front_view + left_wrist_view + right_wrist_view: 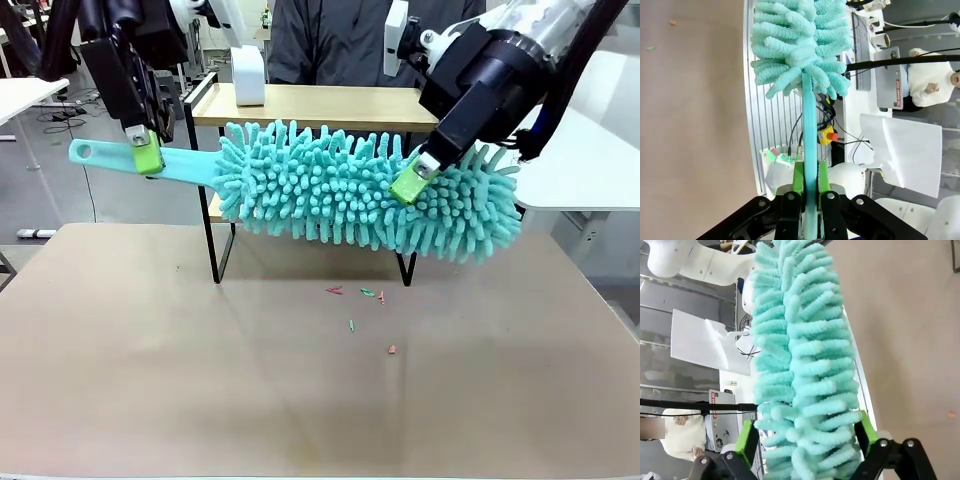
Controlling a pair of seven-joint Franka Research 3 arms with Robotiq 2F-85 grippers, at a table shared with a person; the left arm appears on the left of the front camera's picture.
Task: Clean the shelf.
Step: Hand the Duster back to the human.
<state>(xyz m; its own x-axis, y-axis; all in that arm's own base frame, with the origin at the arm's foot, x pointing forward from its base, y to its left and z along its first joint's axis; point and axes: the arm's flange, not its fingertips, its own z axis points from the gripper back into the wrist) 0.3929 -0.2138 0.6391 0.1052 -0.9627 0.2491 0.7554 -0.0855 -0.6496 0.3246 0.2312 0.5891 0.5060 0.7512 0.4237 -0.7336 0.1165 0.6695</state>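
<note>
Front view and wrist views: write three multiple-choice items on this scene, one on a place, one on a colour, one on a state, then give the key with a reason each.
1. Where do the small scraps lie?
A. on the shelf's top board
B. on the tan tabletop in front of the shelf
C. in the person's hand

2. What colour is the duster?
A. turquoise
B. orange
C. grey

3. How does the left gripper stand?
A. open, away from the duster
B. shut on the white container
C. shut on the duster's handle

Key: 
1 B, the scraps sit on the tabletop just before the feet of the shelf. 
2 A, its fluffy head and flat handle are turquoise. 
3 C, the green pads press the handle from both sides.
</note>
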